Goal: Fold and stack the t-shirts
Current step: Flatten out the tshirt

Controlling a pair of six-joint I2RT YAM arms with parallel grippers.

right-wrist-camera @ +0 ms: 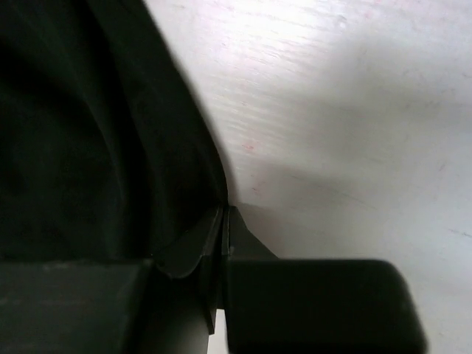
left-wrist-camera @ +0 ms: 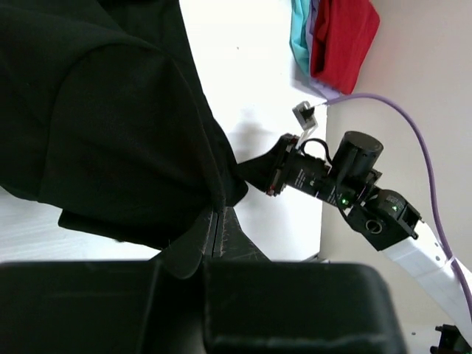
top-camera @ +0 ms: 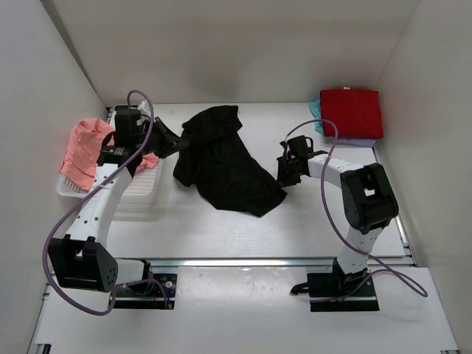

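Observation:
A large black t-shirt hangs from my raised left gripper, with only its lower part on the white table. My left gripper is shut on its left edge; in the left wrist view the closed fingertips pinch the black cloth. My right gripper is at the shirt's right edge; its jaws are shut with the black cloth running into them. A folded red t-shirt tops a stack at the back right, with teal and lilac cloth under it. A salmon-pink t-shirt lies in the basket.
A white mesh basket stands at the left beside my left arm. White walls close in the table at the left, back and right. The folded stack also shows in the left wrist view, beyond my right arm.

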